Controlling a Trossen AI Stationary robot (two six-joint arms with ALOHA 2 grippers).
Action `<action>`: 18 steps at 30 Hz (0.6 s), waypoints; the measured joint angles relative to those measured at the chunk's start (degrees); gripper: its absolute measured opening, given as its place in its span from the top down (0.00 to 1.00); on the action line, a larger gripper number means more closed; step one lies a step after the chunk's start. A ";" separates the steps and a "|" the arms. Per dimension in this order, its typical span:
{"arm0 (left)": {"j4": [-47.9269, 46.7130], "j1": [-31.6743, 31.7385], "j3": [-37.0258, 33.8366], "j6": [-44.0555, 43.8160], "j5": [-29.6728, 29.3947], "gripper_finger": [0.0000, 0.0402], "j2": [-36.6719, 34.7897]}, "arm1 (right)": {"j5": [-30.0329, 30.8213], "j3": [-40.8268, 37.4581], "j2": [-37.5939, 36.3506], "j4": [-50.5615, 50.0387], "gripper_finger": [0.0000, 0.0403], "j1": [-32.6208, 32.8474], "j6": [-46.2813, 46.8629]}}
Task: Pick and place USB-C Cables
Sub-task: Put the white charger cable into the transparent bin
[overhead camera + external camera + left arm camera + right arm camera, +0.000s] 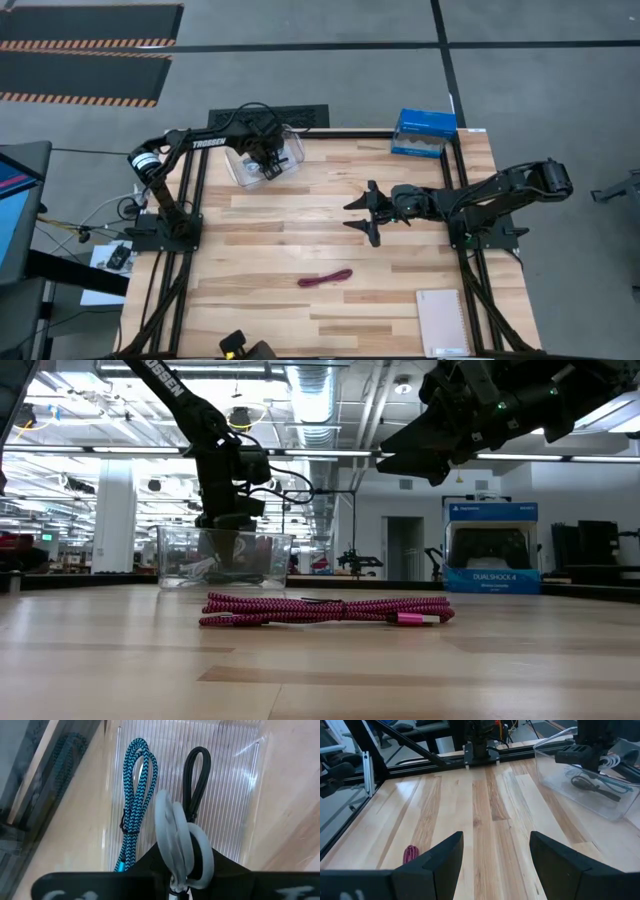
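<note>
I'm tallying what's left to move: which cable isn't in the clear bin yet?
The maroon cable, lying alone on the table; the blue, black and white ones are at the bin.

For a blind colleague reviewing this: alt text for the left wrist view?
The left gripper holds a looped white-grey cable over a clear plastic bin. A blue-and-black braided cable and a black cable already lie inside the bin.

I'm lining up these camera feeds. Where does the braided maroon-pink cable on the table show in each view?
High view: the braided maroon-pink cable lies on bare wood, toward the table's near edge.
Low view: it stretches across the middle foreground.
Left wrist view: not in it.
Right wrist view: only one end peeks beside the right gripper, which is open.
Shared landmark: the clear plastic bin, seen in all views.
</note>
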 joint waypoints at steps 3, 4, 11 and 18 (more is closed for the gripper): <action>0.00 0.00 0.00 0.00 0.05 0.91 0.00 | 0.00 0.00 0.00 -0.08 0.37 0.00 0.00; 0.00 0.00 0.00 0.00 0.11 0.91 0.00 | 0.00 0.00 0.00 -0.10 0.37 0.00 0.00; -0.02 0.00 -0.02 0.02 0.70 0.91 0.02 | 0.00 0.00 0.00 -0.25 0.37 0.00 0.00; -0.07 0.00 -0.02 0.01 0.74 0.89 0.04 | 0.00 0.00 0.00 -0.24 0.37 0.00 0.00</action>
